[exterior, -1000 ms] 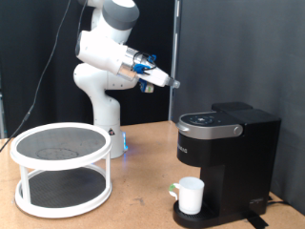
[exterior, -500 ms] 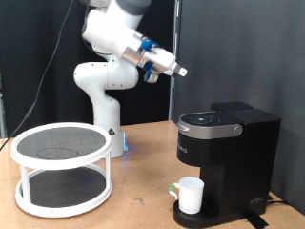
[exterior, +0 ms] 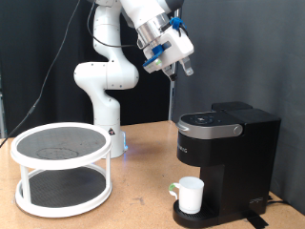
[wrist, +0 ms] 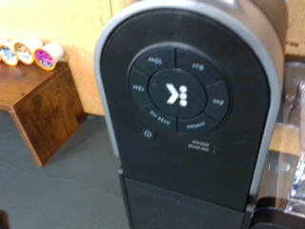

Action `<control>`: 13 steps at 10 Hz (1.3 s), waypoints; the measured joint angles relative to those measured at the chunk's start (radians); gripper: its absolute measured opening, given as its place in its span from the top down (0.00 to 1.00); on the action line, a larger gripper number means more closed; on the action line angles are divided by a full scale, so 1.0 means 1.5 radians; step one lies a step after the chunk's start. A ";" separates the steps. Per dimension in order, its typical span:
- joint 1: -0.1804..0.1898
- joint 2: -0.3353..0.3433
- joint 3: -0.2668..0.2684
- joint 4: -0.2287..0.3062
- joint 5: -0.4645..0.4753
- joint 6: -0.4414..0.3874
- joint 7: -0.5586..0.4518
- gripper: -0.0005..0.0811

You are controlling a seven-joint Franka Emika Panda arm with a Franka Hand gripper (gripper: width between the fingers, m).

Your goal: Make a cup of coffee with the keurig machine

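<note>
Black curtain is seen behind the wooden bench [exterior: 143,172]. The white ceramic cup [exterior: 191,195] is placed on the black boxy keurig machine [exterior: 224,157], lid closed. The gripper [exterior: 184,63] is raised above it; whether its jaws are open cannot be told.

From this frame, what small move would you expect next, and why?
Probably a straight descent toward the keurig machine. The end effector hangs high above its closed lid, the wrist view looks at the button ring, and the cup already sits on the drip tray.

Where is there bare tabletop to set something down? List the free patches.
Free: the table between the two-tier rack and the keurig machine, and the rack's shelves. Crowded: the drip tray, taken by the cup. The gripper hangs above the machine.
</note>
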 joint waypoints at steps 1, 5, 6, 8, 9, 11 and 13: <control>0.000 -0.001 0.001 0.000 0.004 0.010 -0.003 0.09; -0.032 0.026 0.090 0.091 -0.282 -0.045 0.067 0.09; -0.033 0.046 0.104 0.126 -0.309 -0.076 0.075 0.09; -0.033 0.093 0.114 0.187 -0.327 -0.123 0.076 0.09; -0.033 0.116 0.117 0.207 -0.334 -0.138 0.073 0.09; -0.033 0.158 0.121 0.235 -0.340 -0.160 0.062 0.09; -0.033 0.185 0.128 0.242 -0.351 -0.163 0.057 0.09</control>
